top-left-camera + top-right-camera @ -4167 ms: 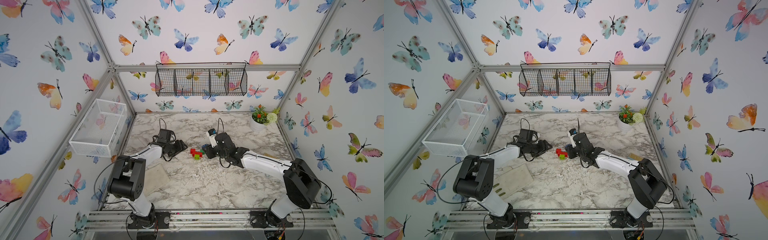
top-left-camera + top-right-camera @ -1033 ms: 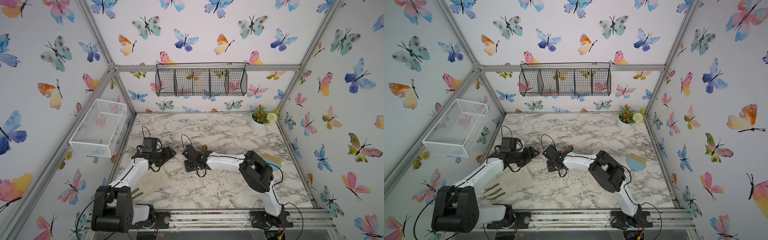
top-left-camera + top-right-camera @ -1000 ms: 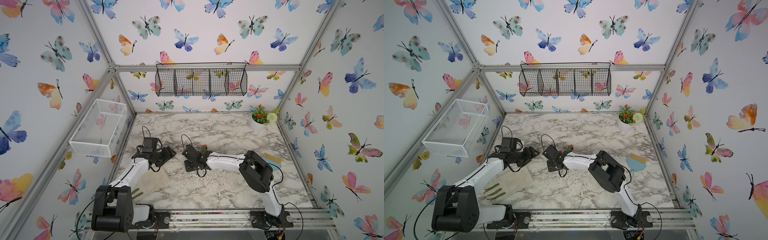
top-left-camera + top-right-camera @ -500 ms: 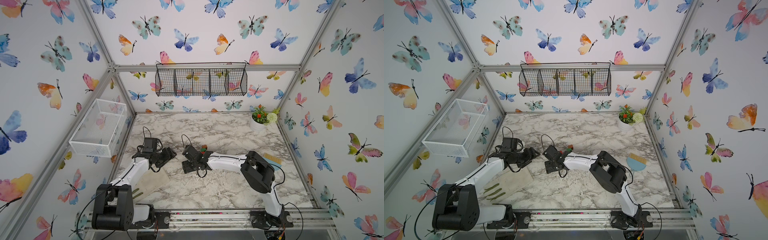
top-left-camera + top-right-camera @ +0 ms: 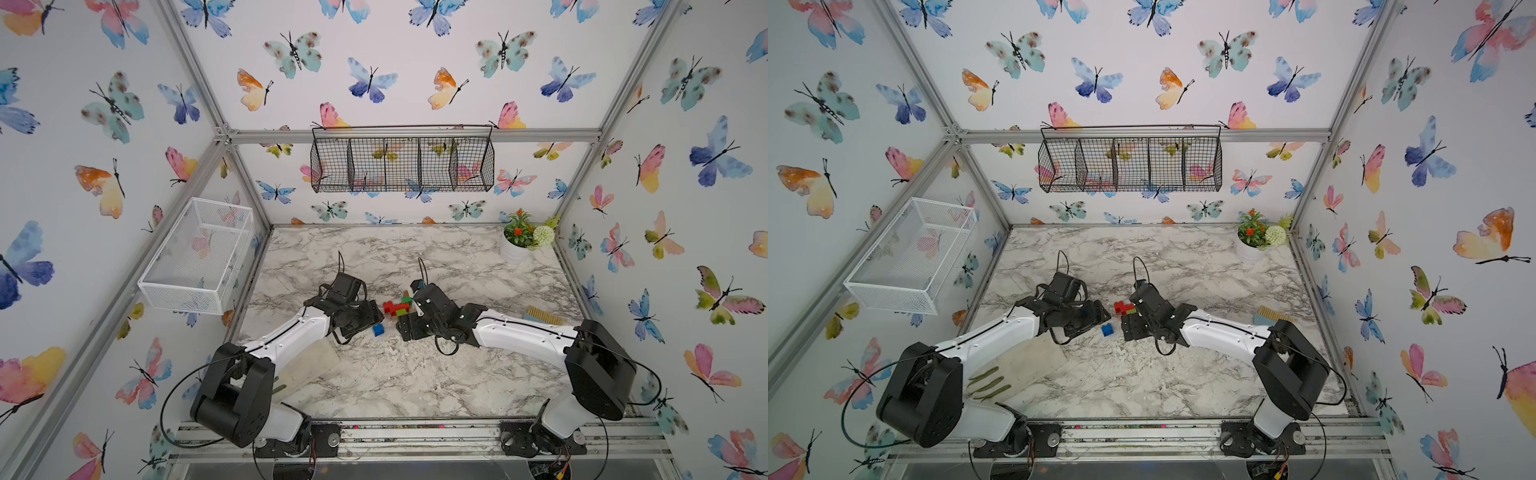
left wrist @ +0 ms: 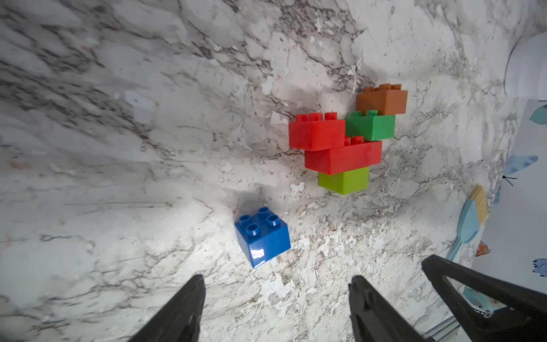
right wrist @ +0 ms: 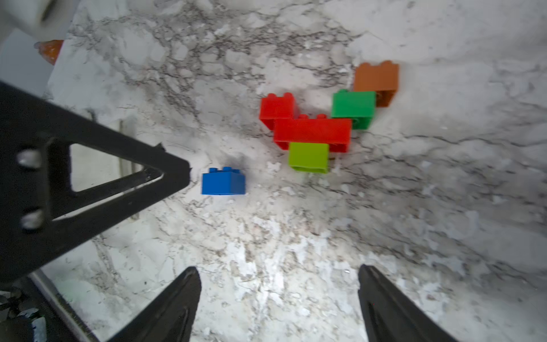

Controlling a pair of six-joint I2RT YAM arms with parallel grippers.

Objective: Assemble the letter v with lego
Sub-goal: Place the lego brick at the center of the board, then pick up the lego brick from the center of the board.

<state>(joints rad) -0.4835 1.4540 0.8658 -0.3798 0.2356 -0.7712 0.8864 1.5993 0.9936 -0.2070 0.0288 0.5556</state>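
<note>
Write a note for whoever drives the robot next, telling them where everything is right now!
Left claw: open, empty.
Right claw: open, empty.
Five-brick cluster lies on the table: lime green brick at the point, orange brick tipping one arm.
Blue brick sits alone between the claws, apart from the cluster.
Done: point and one arm.
Left: press the blue brick onto the small red brick.

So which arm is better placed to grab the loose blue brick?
Left, probably: the open left pincer points straight at the blue brick; the right pincer has it off to one side.
</note>
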